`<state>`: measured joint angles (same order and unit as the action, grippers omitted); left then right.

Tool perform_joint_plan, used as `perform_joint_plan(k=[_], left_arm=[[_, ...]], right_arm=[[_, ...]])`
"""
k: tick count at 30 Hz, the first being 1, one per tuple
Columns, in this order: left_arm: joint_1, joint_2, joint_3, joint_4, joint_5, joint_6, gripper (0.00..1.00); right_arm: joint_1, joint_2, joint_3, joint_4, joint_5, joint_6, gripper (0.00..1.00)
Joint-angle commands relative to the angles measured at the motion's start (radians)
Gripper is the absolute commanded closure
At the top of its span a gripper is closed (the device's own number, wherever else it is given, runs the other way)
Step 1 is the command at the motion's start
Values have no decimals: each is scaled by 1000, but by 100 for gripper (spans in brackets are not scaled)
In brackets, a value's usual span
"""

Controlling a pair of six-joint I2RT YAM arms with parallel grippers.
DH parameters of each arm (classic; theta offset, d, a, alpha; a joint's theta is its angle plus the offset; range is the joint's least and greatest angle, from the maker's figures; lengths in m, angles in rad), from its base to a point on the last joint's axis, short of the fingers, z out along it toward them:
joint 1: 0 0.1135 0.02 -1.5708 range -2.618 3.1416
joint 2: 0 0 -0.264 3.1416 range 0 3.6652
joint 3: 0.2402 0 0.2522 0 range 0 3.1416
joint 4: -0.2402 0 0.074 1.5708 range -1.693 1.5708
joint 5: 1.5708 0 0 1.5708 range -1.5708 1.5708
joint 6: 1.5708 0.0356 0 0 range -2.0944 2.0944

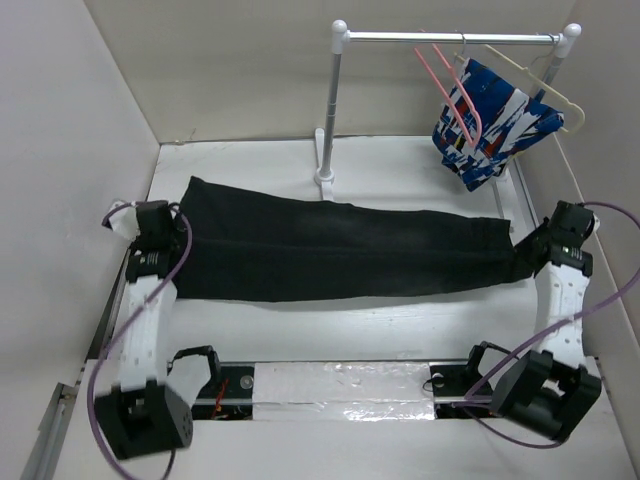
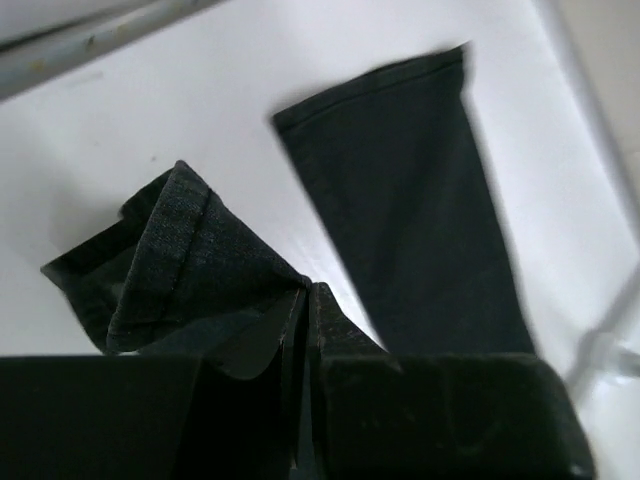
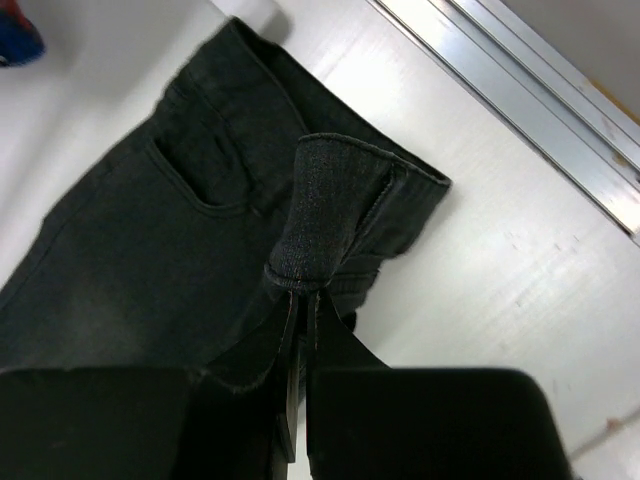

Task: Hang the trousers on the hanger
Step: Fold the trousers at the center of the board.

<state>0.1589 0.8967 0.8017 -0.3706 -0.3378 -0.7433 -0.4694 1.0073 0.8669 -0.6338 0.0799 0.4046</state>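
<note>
left claw (image 2: 305, 300): closed, pinching one leg cuff of the trousers (image 1: 340, 250). The cuff was bunched up at its tips. The other leg's hem lay flat just ahead of it and to its right.
right claw (image 3: 303, 300): closed on the waistband edge, with a fold of it standing up between the tips. A pocket sat just ahead-left.
trousers: on the table (image 1: 400, 325), spanning from one claw to the other, middle resting flat.
long axis: ran claw to claw, left-right, roughly parallel to the rail (image 1: 450, 38) beyond both claws.
hanger (image 1: 452, 95): hooked on the rail, above and beyond the right claw, slightly inboard of it. It was well apart from the left claw. The patterned garment (image 1: 490, 120) on a cream hanger (image 1: 545, 90) hung just beside it, on the right claw's side.
nearer arm: right, holding the waist end.
progress (my read): both ends gripped, nothing on the hanger yet.
next move (my read): the cloth had to go up and away from the claws. The left end had the longer travel.
risk: snagging the patterned garment.
</note>
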Motion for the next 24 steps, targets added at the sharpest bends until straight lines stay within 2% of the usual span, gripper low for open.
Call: perform_joint_plan(k=[1, 6, 10, 14, 24], left_arm=[[7, 158, 72, 36, -78, -25, 100], [7, 283, 155, 79, -121, -8, 100], [-35, 367, 250, 78, -185, 13, 100], [-35, 448, 353, 102, -172, 27, 100], [-44, 824, 688, 88, -202, 104, 100]], right_arm=[[47, 72, 106, 144, 61, 13, 100], [104, 165, 147, 226, 84, 60, 100], [117, 240, 195, 213, 86, 66, 100], [126, 273, 184, 289, 95, 79, 100], [153, 502, 297, 342, 96, 83, 100]])
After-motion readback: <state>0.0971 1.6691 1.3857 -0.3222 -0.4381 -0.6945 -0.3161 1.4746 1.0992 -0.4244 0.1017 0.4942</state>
